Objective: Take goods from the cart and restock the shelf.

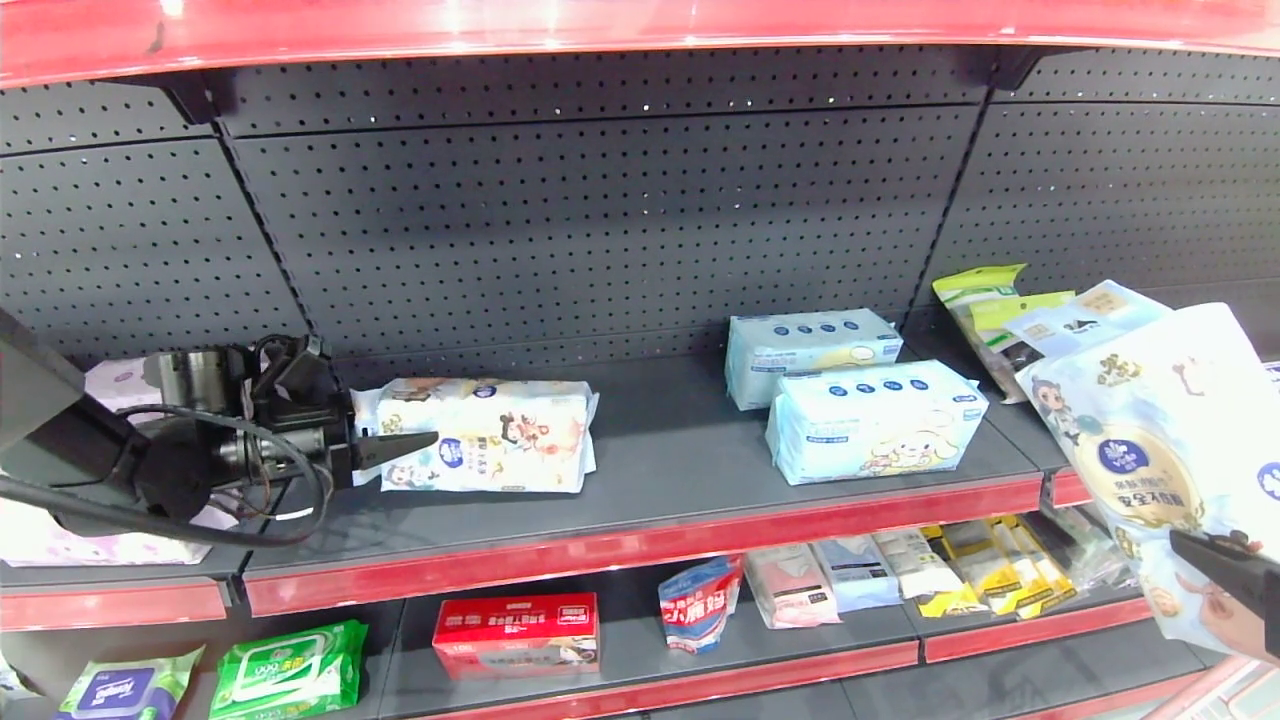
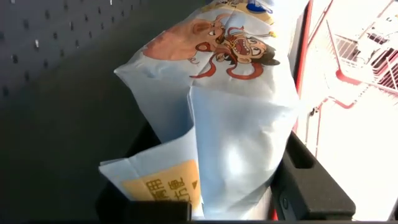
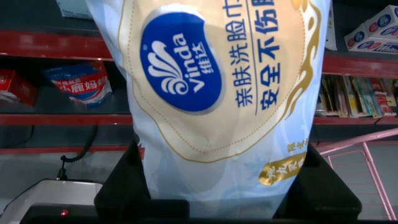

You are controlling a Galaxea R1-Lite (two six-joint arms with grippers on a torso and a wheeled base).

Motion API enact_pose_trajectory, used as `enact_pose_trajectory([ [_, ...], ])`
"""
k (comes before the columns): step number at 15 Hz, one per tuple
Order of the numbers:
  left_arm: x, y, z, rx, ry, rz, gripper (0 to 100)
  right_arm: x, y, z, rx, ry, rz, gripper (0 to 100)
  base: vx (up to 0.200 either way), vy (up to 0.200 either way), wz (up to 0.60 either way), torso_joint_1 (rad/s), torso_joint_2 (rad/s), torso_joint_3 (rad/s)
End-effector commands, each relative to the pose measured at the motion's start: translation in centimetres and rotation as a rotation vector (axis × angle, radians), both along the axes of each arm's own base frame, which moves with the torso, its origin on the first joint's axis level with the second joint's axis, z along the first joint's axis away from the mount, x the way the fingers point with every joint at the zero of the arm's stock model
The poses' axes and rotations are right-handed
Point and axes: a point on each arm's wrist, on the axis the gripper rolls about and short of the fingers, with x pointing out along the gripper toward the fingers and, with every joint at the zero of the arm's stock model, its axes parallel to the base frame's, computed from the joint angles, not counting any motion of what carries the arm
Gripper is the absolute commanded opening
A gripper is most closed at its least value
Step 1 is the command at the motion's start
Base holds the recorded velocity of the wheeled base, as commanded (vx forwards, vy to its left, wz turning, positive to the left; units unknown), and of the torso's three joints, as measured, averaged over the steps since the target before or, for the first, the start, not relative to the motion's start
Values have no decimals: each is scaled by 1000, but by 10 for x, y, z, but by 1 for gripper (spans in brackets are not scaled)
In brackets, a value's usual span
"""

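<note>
- Here, the left gripper (image 1: 408,446) was clenched on one end of the cartoon tissue pack (image 1: 505,435), which lay flat on the upper shelf (image 1: 680,470) at about 9 o'clock in the head view.
- The right gripper (image 1: 1225,565) grasped the white bag (image 1: 1150,430), held in the air at 4 o'clock, to the right of the nearer blue tissue pack (image 1: 875,420).
</note>
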Motion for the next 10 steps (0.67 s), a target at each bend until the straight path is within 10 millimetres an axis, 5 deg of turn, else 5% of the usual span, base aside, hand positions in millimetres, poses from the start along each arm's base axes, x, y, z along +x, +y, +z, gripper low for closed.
enact_pose_trajectory([
  [1, -13, 1, -1, -2, 8, 4, 0, 2, 0, 1, 0, 3, 0, 0, 0, 0, 0, 0, 0, 0],
  [10, -31, -4, -26, 9, -2, -35, 0, 4, 0, 3, -1, 0, -1, 0, 0, 0, 0, 0, 0, 0],
])
